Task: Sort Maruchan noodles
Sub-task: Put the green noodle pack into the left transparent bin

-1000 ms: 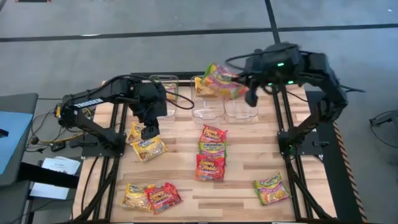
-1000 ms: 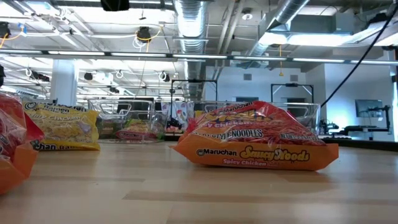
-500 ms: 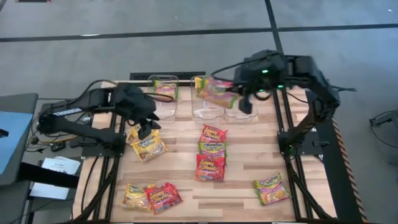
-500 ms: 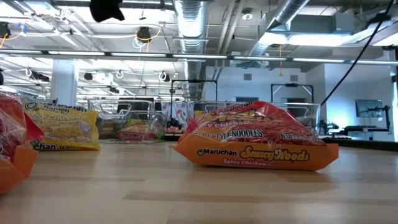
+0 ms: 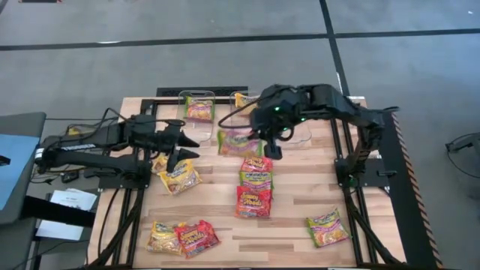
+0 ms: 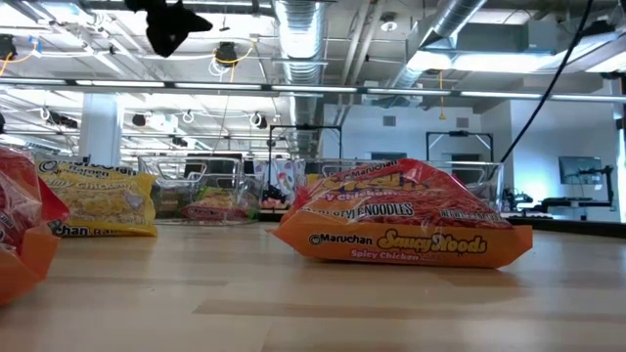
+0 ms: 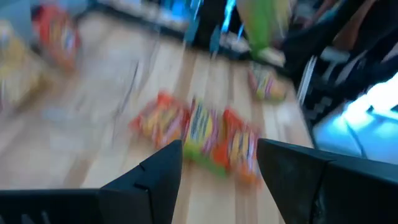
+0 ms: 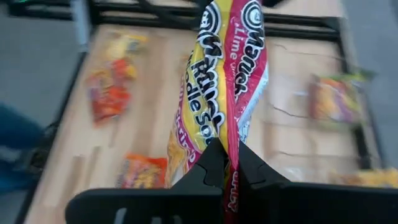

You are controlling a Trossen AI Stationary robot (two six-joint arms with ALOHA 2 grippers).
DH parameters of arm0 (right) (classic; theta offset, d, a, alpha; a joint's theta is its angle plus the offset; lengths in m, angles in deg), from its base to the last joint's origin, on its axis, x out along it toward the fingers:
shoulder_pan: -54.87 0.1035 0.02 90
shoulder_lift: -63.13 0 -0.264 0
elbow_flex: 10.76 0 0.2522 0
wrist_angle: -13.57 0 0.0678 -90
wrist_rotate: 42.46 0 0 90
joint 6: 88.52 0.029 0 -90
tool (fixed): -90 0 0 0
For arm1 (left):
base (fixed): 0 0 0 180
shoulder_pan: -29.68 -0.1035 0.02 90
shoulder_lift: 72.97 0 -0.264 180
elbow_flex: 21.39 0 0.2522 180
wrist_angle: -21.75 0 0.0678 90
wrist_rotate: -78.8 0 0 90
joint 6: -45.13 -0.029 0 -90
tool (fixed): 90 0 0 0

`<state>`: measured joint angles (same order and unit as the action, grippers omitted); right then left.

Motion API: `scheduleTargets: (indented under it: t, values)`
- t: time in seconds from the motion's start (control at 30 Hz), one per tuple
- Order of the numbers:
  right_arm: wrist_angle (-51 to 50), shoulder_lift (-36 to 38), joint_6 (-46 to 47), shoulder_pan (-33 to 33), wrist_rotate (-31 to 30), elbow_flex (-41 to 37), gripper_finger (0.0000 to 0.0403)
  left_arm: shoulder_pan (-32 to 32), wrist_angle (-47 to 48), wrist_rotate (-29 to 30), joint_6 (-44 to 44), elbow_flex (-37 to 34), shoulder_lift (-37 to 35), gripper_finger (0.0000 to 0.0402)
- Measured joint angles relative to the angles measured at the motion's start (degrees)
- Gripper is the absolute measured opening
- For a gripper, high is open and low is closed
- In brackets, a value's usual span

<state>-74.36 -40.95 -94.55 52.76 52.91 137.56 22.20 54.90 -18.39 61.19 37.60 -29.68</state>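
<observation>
Green-pink noodle packet (image 8: 219,81) pinched in right gripper (image 8: 225,167); left gripper (image 5: 187,147) gaping.

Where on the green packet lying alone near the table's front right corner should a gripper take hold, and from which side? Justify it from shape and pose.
The green packet lies flat on the table, slightly skewed, with clear wood all round. Probably best: come straight down from above and pinch across its narrower width near the middle, fingers turned to match its skew. The thin crimped end seams look harder to catch.
</observation>
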Motion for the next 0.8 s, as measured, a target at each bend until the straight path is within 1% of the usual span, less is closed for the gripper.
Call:
scheduleTargets:
  t: [0.1, 0.17, 0.23, 0.3, 0.33, 0.4, 0.47, 0.53, 0.6, 0.8]
  values:
    - [2.72, -1.45, -1.66, 0.02, 4.38, 0.02, 0.0014, -0.26, -4.68, -1.18, -0.65, -2.16, -0.77, 0.0194]
    - [2.98, -2.76, -2.09, -0.02, 4.71, 0.07, 0.0014, -0.53, -6.29, -3.21, -0.75, -3.18, -0.82, 0.0194]
    - [5.44, -3.36, -3.16, -0.12, 5.63, 0.02, 0.0014, -0.84, -6.81, -4.74, -0.76, -3.35, -0.76, 0.0194]
    - [4.17, -3.98, -4.58, -0.14, 6.38, -0.06, 0.0014, -0.90, -7.29, -5.55, -0.70, -3.26, -0.24, 0.0194]
    - [5.35, -4.37, -4.91, 0.02, 6.74, 0.12, 0.0014, -0.93, -7.49, -5.64, -0.80, -3.26, -0.15, 0.0194]
    - [6.31, -4.51, -4.66, 0.13, 7.01, 0.04, 0.0014, -0.93, -7.82, -6.37, -1.49, -3.28, -0.01, 0.0194]
    - [5.37, -4.94, -4.70, 0.13, 7.27, 0.02, 0.0014, -0.93, -10.47, -7.67, -1.88, -3.17, 0.63, 0.0194]
    - [7.39, -5.25, -4.72, 0.33, 7.27, 0.04, 0.0014, -0.93, -11.32, -8.59, -1.89, -3.28, 0.88, 0.0194]
    - [6.41, -5.30, -4.53, 0.42, 7.19, 0.02, 0.0014, -0.90, -14.36, -9.19, -1.90, -3.20, 1.63, 0.0194]
    - [7.92, -5.26, -4.36, 0.50, 6.92, 0.04, 0.0014, -0.89, -16.88, -10.96, -1.83, -3.26, 2.27, 0.0194]
